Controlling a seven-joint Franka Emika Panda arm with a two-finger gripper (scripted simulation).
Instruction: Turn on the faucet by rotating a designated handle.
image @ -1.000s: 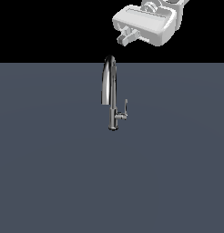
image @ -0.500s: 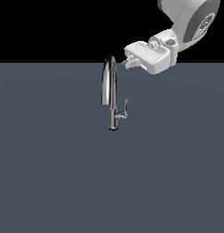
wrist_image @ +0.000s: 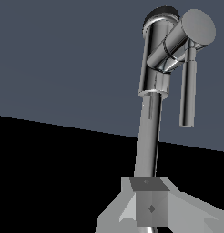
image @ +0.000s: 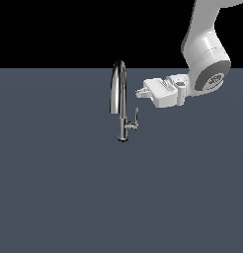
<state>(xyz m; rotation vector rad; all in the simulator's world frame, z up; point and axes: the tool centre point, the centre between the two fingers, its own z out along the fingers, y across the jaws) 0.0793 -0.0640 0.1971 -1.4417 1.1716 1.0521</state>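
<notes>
The chrome faucet [image: 119,94] stands upright with its arched spout, narrow stem and small round base. The handle [image: 136,115] is a thin lever standing up from a short stub on the stem's side, toward the exterior view's right. My gripper [image: 141,92] points sideways at the spout, just to the exterior view's right of it and a little above the handle's tip, touching neither. Its fingers look pressed together and hold nothing. In the wrist view the faucet stem [wrist_image: 148,132] and the handle lever [wrist_image: 188,91] lie beyond my fingertips [wrist_image: 150,207].
A flat dark grey surface [image: 59,188] carries the faucet and stretches all around it. My white arm [image: 205,54] comes down from the upper part of the exterior view's right. Nothing else shows.
My gripper has dropped from well above the faucet to the level of the spout's upper stem, staying on the exterior view's right of it. The faucet and handle have not moved.
</notes>
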